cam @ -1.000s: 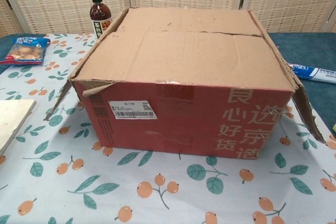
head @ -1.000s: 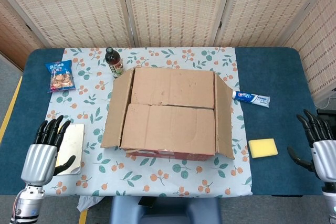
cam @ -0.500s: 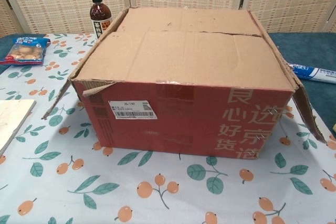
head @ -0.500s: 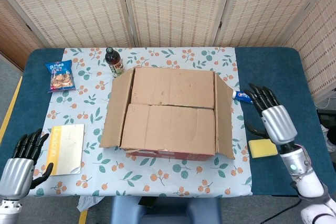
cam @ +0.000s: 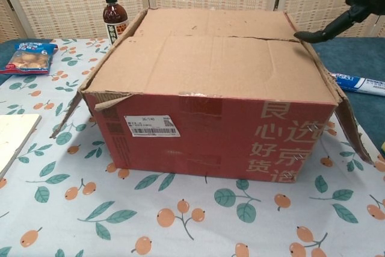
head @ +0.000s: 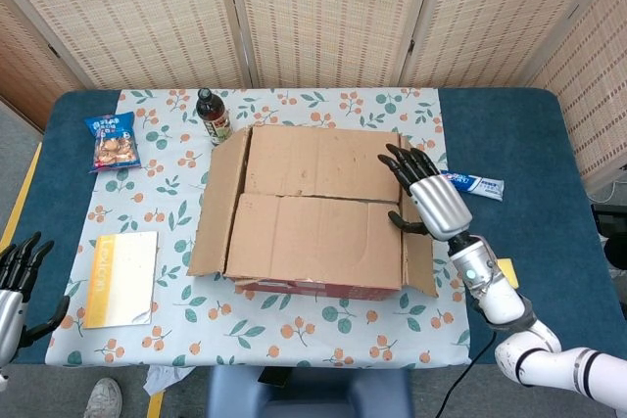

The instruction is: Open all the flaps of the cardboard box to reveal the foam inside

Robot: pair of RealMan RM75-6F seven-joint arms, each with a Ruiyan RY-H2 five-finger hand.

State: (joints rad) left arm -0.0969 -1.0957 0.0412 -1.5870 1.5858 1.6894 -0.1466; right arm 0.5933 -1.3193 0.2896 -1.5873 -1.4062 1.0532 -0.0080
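On one cardboard box [head: 313, 208], two flaps lie closed; both hands' fingers [head: 404, 165] spread

Head view: high, looks steeply down on whole desk [head: 509, 124], cardboard box [head: 313, 210] centred, woven screens behind. Chest view: low, close, looks down at an angle on box top and front wall [cam: 210, 139], desk edges cropped. Both share box, bottle [head: 213, 116] behind box's left corner, toothpaste [cam: 360, 83] right of box, right hand [head: 428, 195].
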